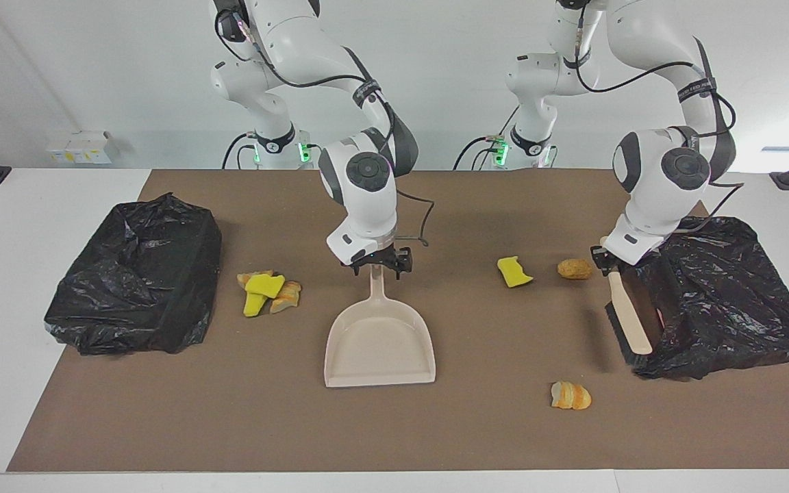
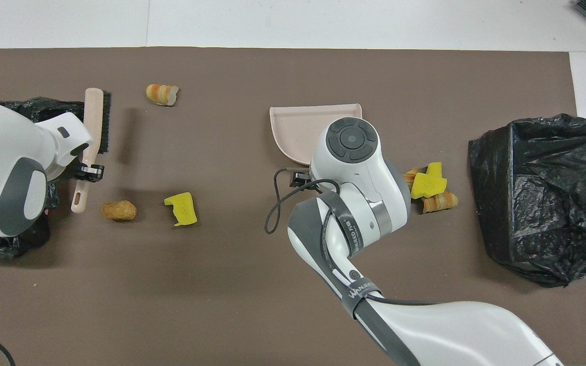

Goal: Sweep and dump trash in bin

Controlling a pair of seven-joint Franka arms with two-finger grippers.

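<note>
The beige dustpan (image 1: 379, 342) (image 2: 298, 127) lies flat mid-mat, its handle pointing toward the robots. My right gripper (image 1: 375, 263) is down at the handle's tip, open, with a finger on either side. My left gripper (image 1: 607, 263) (image 2: 87, 170) is shut on the handle of a beige brush (image 1: 627, 318) (image 2: 93, 117), whose head hangs low against the bin (image 1: 716, 294) at the left arm's end. Trash: a yellow-and-orange pile (image 1: 268, 291) (image 2: 430, 188), a yellow chunk (image 1: 514, 271) (image 2: 181, 208), a brown lump (image 1: 574, 268) (image 2: 118, 210) and a striped lump (image 1: 570, 396) (image 2: 162, 94).
A second black-bagged bin (image 1: 138, 284) (image 2: 542, 198) stands at the right arm's end, beside the pile. The brown mat (image 1: 230, 424) covers most of the white table. The striped lump lies farthest from the robots.
</note>
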